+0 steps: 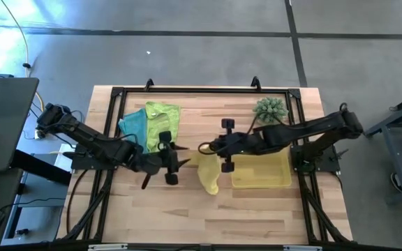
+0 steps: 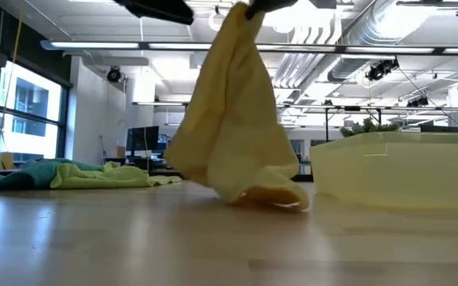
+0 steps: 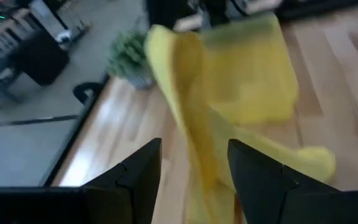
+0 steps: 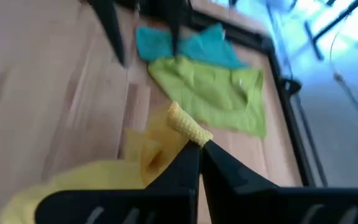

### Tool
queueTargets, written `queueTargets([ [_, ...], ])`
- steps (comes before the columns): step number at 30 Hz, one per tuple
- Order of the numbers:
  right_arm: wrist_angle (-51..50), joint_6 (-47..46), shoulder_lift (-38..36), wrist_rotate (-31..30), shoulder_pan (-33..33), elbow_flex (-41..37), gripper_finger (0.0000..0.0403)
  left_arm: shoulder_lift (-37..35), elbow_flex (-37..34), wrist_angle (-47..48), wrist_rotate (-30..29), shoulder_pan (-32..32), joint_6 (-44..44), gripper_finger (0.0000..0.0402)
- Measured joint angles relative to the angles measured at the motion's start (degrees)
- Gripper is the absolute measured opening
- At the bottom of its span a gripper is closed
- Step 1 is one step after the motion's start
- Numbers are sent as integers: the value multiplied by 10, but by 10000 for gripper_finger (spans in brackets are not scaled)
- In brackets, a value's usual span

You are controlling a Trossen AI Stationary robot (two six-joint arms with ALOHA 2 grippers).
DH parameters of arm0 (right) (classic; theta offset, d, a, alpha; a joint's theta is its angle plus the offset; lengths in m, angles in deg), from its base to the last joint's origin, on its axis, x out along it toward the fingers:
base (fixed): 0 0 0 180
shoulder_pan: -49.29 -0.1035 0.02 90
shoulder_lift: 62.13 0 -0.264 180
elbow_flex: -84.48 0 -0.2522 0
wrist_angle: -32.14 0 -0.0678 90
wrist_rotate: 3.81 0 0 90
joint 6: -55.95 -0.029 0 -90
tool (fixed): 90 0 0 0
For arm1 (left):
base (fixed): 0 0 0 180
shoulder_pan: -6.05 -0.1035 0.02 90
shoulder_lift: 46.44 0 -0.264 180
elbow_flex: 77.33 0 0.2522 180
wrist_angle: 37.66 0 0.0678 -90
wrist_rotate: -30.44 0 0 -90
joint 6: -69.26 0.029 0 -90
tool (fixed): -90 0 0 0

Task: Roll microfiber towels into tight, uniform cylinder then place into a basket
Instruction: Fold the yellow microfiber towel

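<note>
Yellow towel (image 2: pixel 233 119), top edge cut off.

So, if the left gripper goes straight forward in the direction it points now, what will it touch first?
Most likely the hanging yellow towel, which the right gripper holds up directly ahead of the open left gripper. How far ahead is unclear.
</note>
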Motion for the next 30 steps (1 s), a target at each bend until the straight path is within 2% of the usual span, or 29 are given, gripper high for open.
queueTargets([
  [4,10,33,-7,0,-4,0,0,0,0,-31,3,-30,3,175],
  [11,26,12,-7,-28,2,0,0,0,0,-54,97,-63,-7,175],
  [13,37,14,-7,-36,2,0,0,0,0,-57,109,-64,-7,175],
  [24,57,28,-7,-39,2,0,0,43,-1,-47,63,-81,-20,173],
  [30,58,37,-8,-44,2,0,0,76,0,-13,65,-82,-56,143],
])
